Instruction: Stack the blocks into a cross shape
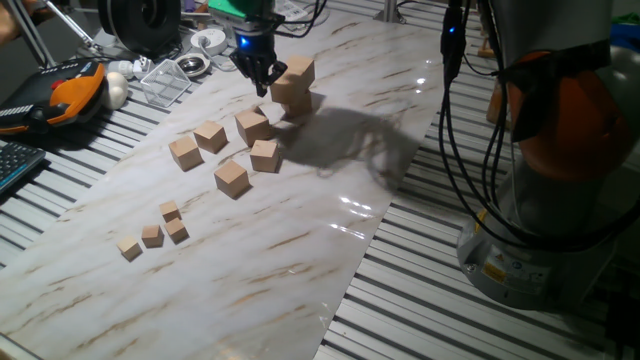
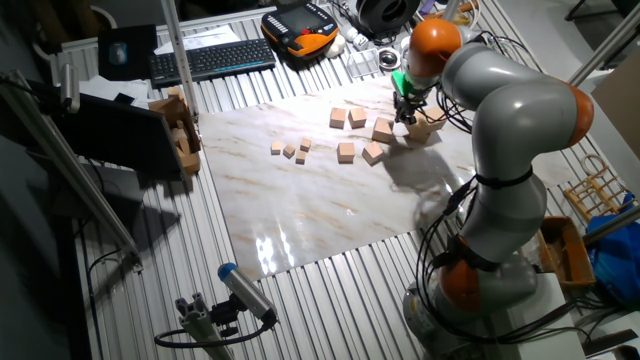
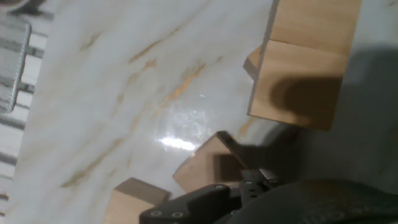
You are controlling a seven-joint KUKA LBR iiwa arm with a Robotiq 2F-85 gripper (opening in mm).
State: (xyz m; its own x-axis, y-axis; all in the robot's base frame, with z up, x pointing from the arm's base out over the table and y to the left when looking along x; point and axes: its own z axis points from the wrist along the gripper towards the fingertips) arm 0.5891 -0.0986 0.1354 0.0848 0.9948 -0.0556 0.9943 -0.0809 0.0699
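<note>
The gripper (image 1: 262,80) hangs near the far edge of the marble board (image 1: 300,250), just beside a little stack of blocks (image 1: 292,85). Its fingers are shut, and I see nothing held between them.

The stack has two blocks sitting side by side on top of one. The rest of the blocks lie loose in the middle of the board: one (image 1: 252,126) close under the gripper, then more (image 1: 210,136), (image 1: 185,152), (image 1: 265,155) and (image 1: 231,177) toward the near side. Four tiny cubes (image 1: 152,236) sit by the near left corner.

The gripper is so close to the stack that a small sideways bump could knock a top block off, I think. It could also nudge the loose block below.

The hand view shows the stack (image 3: 305,62) from above, with the top blocks sitting a bit crooked. The fixed views do not show that. The other fixed view shows the whole arm (image 2: 510,110) bending over the board.
</note>
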